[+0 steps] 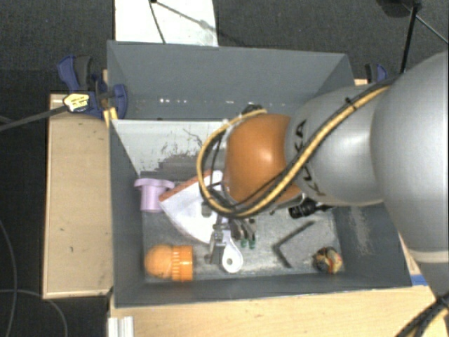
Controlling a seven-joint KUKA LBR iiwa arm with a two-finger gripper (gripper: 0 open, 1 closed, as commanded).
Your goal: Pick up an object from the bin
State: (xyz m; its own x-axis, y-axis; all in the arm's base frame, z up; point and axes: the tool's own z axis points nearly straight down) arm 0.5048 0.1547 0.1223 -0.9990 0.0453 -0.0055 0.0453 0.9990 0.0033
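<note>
Gripper point(231, 239), whether wide or narrow I cannot tell beneath its orange wrist cover point(256, 156), sits right over a small white round-ended piece point(230, 260) whose long axis seems to run from its tip toward the front wall of the bin point(210, 291)

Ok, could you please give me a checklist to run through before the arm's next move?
1. Gripper low inside the grey bin, near its front wall: ok.
2. Something held in the gripper: cannot tell.
3. White folded sheet clear of the gripper: not ok, it lies right beside it.
4. Orange rounded toy clear of the gripper: ok.
5. Flat grey block clear of the gripper: ok.
</note>
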